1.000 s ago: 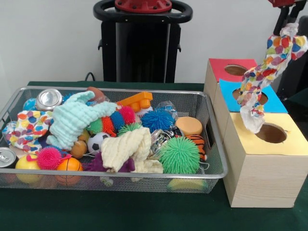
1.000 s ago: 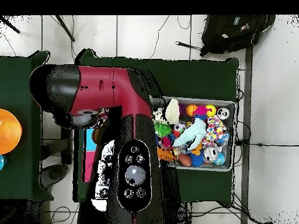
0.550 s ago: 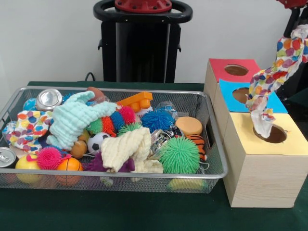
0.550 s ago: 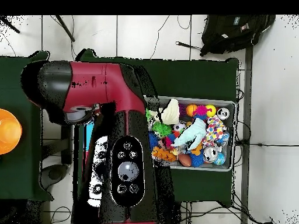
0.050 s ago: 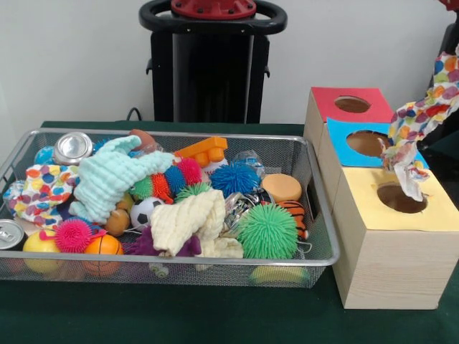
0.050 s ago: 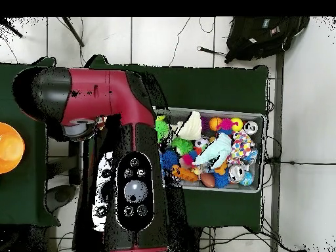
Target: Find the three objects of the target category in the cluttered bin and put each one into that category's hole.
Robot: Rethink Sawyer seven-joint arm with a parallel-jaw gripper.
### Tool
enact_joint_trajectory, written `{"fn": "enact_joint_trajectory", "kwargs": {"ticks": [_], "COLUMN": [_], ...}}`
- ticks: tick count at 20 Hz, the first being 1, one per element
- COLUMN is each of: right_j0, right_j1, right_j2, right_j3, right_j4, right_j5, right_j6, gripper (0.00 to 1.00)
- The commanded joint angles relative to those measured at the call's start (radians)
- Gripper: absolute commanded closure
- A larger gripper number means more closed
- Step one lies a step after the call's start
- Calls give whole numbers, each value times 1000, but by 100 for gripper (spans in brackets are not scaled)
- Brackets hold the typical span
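Here, a wire bin (image 5: 315, 215) heaped with balls, cans and cloths is seen on the table beside three wooden boxes, and a spotted cloth (image 5: 419, 118) is held dangling over the yellow box's hole (image 5: 400, 198) at the far right edge. Being limp and light, it is judged best pinched at a bunched fold. The gripper is cut off; its opening cannot be told.

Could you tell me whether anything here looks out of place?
Yes: a spotted cloth hangs in the air at the right edge, its tail dangling over the hole in the yellow box rather than lying in the basket.
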Motion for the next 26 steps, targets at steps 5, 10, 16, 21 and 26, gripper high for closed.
{"fn": "enact_joint_trajectory", "kwargs": {"ticks": [5,10,16,21,26], "right_j0": [-33,-38,-46,-46,-52], "right_j1": [59,88,126,161,176], "right_j2": [31,32,34,32,31], "right_j3": [4,-43,-107,-160,-176], "right_j4": [24,12,10,11,19], "right_j5": [15,18,45,53,52], "right_j6": [248,242,243,253,252], "gripper": [100,100,100,100,100]}}
